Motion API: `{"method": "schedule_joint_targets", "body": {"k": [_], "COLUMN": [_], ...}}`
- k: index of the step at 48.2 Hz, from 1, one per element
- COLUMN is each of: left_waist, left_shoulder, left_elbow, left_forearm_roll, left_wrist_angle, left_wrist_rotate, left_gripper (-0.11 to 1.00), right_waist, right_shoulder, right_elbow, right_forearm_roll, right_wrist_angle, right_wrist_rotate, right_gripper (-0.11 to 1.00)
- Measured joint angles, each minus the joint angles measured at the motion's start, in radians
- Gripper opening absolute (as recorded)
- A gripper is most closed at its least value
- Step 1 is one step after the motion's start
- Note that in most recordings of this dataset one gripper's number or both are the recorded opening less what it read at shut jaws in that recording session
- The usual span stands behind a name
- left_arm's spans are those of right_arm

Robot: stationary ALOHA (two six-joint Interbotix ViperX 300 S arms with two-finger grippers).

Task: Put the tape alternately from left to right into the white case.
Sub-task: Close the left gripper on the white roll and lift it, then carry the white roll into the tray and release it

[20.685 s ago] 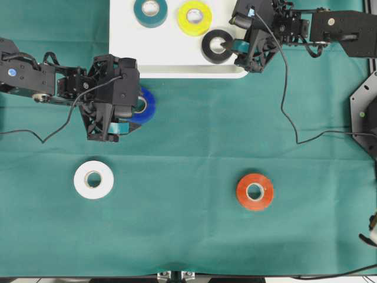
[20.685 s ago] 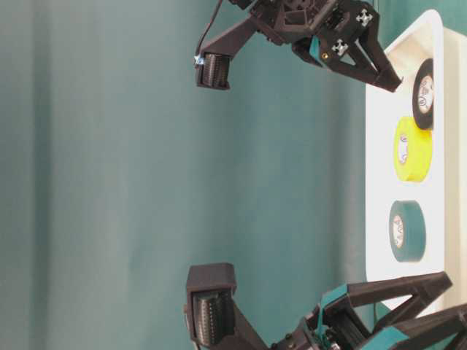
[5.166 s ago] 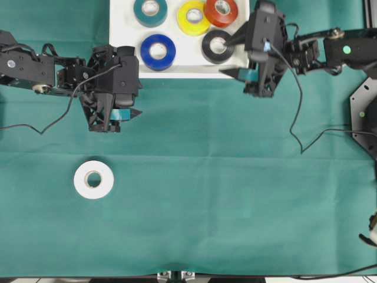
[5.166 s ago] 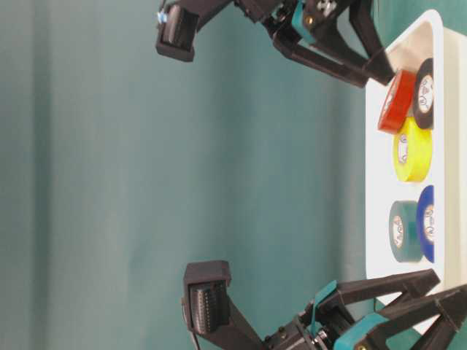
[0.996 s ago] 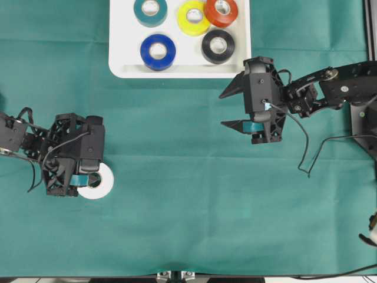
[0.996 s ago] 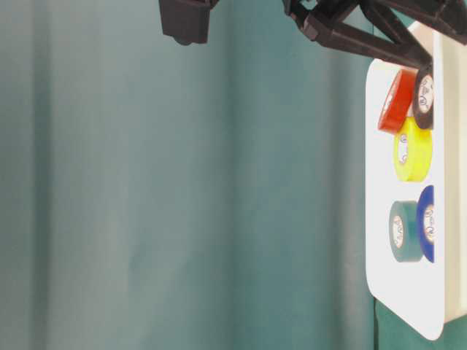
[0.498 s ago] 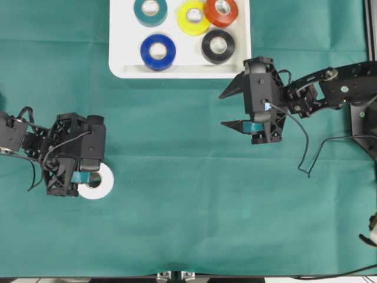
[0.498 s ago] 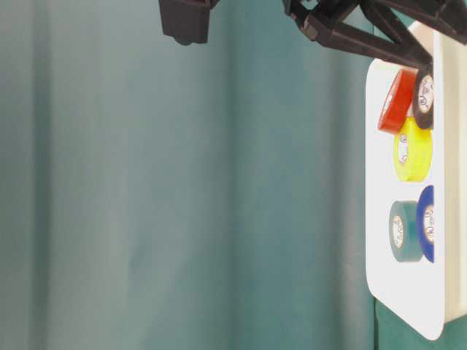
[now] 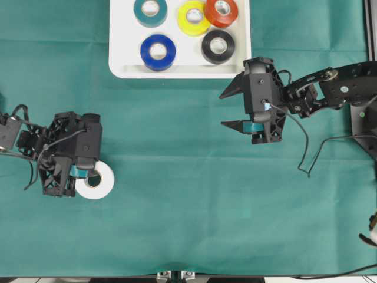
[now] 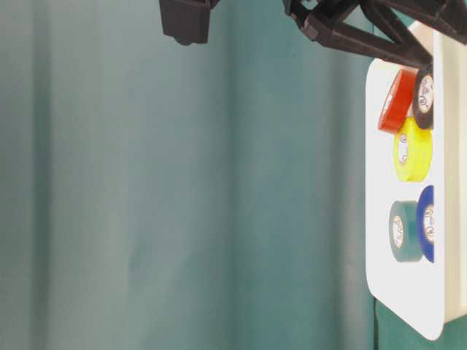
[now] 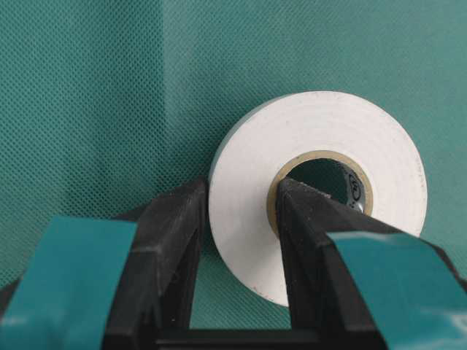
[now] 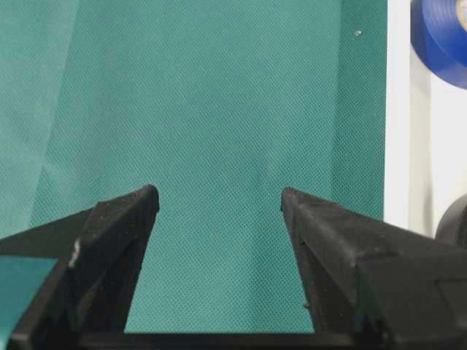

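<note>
The left gripper [image 11: 241,219] has its fingers clamped on the wall of the white roll of tape [image 9: 97,180], one finger inside the cardboard core, on the green cloth-covered bench [image 9: 188,224] well below the shallow white plastic case [image 9: 121,35]. The right gripper [image 9: 231,109] hangs just below the case, fingers apart, holding nothing.

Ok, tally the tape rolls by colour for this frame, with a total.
Teal roll: 1
Yellow roll: 1
Orange-red roll: 1
Blue roll: 1
Black roll: 1
White roll: 1
Total: 6
</note>
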Motion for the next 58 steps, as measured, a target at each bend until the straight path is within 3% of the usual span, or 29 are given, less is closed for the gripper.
{"method": "schedule_joint_targets", "body": {"k": [18, 28, 37, 49, 58], "left_waist": [0.032, 0.138, 0.252, 0.368, 0.443], "left_shoulder": [-0.132, -0.133, -0.11, -0.041, 0.015], "left_elbow": [-0.005, -0.006, -0.046, -0.127, -0.183], "left_forearm_roll": [0.0, 0.002, 0.002, 0.003, 0.002], "left_wrist_angle": [0.012, 0.012, 0.011, 0.011, 0.008], "left_wrist_rotate": [0.003, 0.018, 0.149, 0.413, 0.522], "left_gripper": [-0.03, -0.03, -0.03, -0.03, -0.03], "right_waist": [0.0, 0.0, 0.0, 0.0, 0.0], "right_shoulder": [0.0, 0.0, -0.002, 0.0, 0.0], "right_elbow": [0.0, 0.0, 0.0, 0.0, 0.0], "right_forearm_roll": [0.0, 0.0, 0.0, 0.0, 0.002], "right_wrist_angle": [0.0, 0.0, 0.0, 0.0, 0.0], "right_wrist_rotate": [0.0, 0.0, 0.0, 0.0, 0.0], "right_gripper": [0.76, 0.76, 0.76, 0.76, 0.75]}}
